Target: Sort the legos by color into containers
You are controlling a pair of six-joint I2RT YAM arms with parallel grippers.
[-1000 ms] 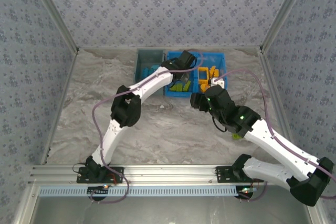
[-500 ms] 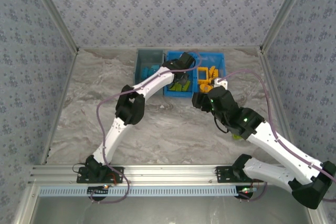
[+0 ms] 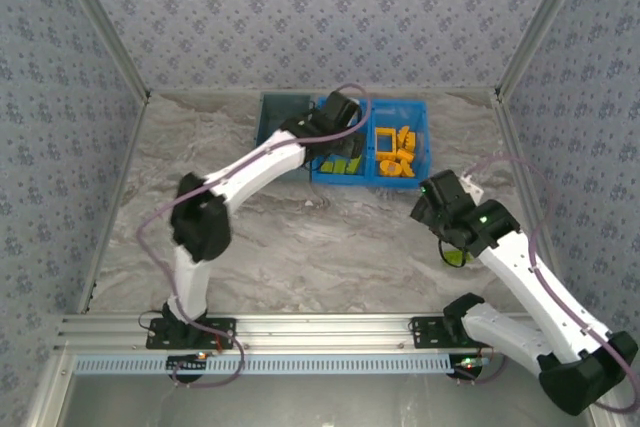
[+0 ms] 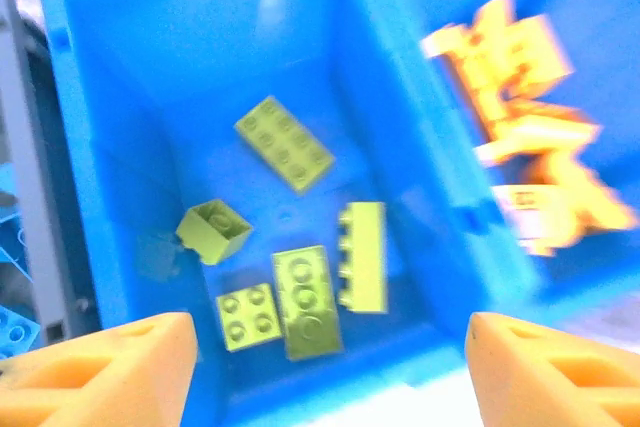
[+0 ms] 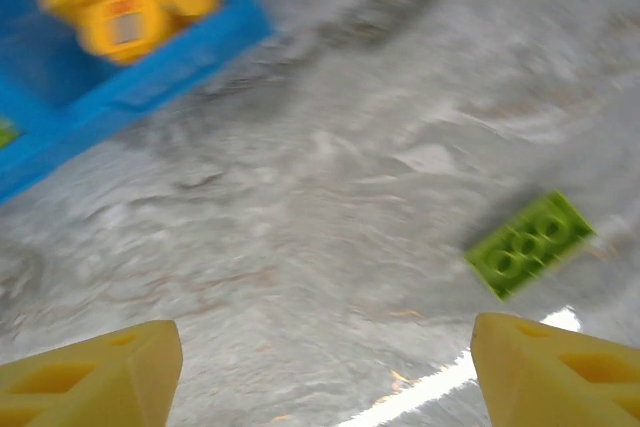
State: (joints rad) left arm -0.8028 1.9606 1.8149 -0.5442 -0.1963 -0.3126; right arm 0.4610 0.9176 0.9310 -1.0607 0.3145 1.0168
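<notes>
Left end effector (image 4: 327, 332) hangs over the blue bin (image 3: 426, 137), above its left compartment. Jaws spread wide, nothing held.

That compartment holds five green bricks (image 4: 307, 302):
- one long one lying flat toward the far wall, studs up
- a small one tipped on a corner by the left wall
- a square one and a longer one side by side at the near wall, the square one studs up, the longer one upside down
- one on its side, touching the longer one's right edge

Right compartment, across the divider, holds the orange bricks (image 3: 397, 152), piled together. In the left wrist view they're too blurred to count.

Grey bin (image 3: 272, 117) sits touching the blue bin's left side. Blue bricks (image 4: 15, 327) show past its wall at the left edge of the left wrist view. In the top view the left arm (image 3: 250, 172) crosses over its near corner.

Right end effector (image 5: 325, 325) is over bare bench (image 3: 300, 237), near the blue bin's front right corner and outside it. Jaws wide, nothing held.

One loose green brick (image 5: 530, 245) lies flat on the bench, upside down, well apart from the bins — off to the right in the right wrist view, not between the fingers. From the top it's (image 3: 457, 258) half hidden under the right arm (image 3: 520, 267).

Apart from that one brick, every brick in view is in a bin.
</notes>
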